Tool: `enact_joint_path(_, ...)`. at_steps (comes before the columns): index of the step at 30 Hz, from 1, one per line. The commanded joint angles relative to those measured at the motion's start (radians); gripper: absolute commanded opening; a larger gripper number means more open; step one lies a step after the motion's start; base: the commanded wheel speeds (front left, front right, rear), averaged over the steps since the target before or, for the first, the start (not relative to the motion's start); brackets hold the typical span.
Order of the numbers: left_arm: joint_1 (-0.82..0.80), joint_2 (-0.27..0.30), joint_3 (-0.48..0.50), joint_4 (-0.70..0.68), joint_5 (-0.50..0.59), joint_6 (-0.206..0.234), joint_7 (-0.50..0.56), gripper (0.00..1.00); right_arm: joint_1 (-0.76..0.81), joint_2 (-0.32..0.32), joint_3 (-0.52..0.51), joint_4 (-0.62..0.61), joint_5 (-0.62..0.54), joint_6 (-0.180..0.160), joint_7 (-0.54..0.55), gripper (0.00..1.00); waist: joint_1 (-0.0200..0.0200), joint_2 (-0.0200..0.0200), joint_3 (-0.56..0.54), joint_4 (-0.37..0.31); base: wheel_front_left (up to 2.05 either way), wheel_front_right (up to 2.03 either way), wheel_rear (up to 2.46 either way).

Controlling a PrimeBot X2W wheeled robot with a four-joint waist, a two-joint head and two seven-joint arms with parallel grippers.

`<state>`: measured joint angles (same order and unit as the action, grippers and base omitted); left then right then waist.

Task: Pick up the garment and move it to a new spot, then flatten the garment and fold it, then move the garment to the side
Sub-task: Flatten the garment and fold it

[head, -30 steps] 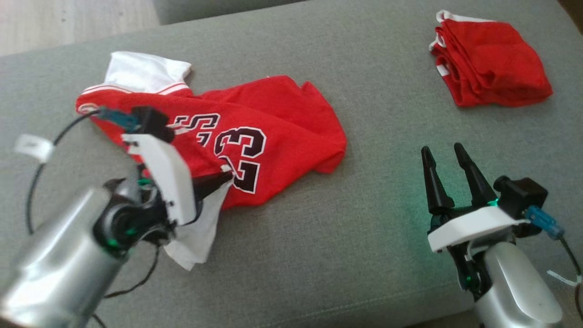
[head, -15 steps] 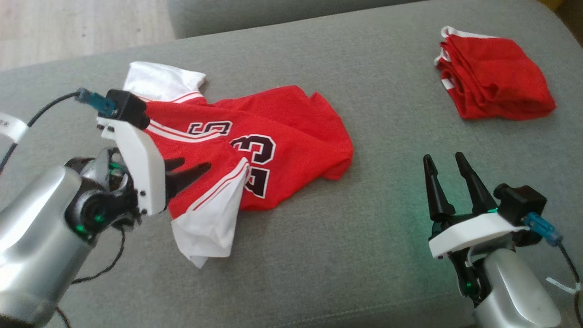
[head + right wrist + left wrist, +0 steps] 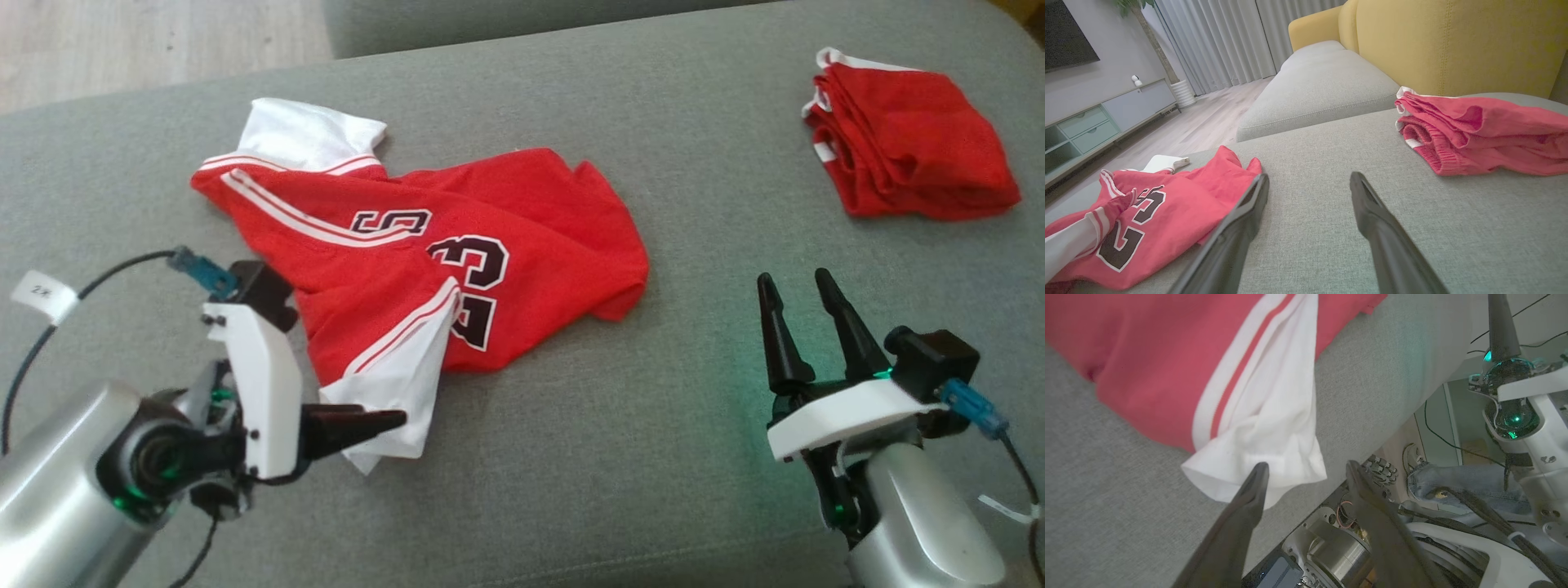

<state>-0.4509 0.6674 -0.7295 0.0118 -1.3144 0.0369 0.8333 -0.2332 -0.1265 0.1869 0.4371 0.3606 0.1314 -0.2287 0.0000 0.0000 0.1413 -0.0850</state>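
Rumpled red jersey sprawls on coarse grey woven cushion

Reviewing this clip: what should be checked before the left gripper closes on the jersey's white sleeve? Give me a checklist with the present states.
1. The left gripper is open: ok.
2. The white sleeve sits between its fingertips: cannot tell; the hem lies right at them.
3. The right gripper is open and apart from the jersey: ok.
4. The jersey lies flat: not ok; it is creased and bunched.
5. The folded red garment lies apart from the jersey: ok.
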Motion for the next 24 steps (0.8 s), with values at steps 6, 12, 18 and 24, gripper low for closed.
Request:
enact_joint_path(6, -0.030, 0.082, 0.088, 0.026, -0.048, 0.003, 0.017, 1.00, -0.019, 0.003, 0.024, -0.027, 0.005, -0.001, -0.006, 1.00, 0.0000, 0.0000, -0.004, -0.033, 0.00, 0.00, 0.00)
enact_joint_path(12, 0.005, 0.137, 0.124, -0.017, -0.085, 0.017, 0.022, 1.00, -0.005, -0.001, 0.015, -0.024, 0.006, -0.001, -0.011, 1.00, 0.0000, 0.0000, -0.008, -0.038, 0.00, 0.00, 0.00)
enact_joint_path(18, 0.035, 0.126, 0.126, -0.019, -0.105, 0.030, 0.013, 1.00, -0.014, 0.005, 0.024, -0.025, 0.005, -0.001, -0.008, 1.00, 0.0000, 0.0000, -0.001, -0.037, 0.00, 0.00, 0.00)
enact_joint_path(24, 0.017, 0.079, 0.134, 0.039, -0.117, 0.022, -0.008, 1.00, -0.025, 0.000, 0.032, -0.026, 0.006, -0.001, -0.006, 1.00, 0.0000, 0.0000, 0.008, -0.042, 0.00, 0.00, 0.00)
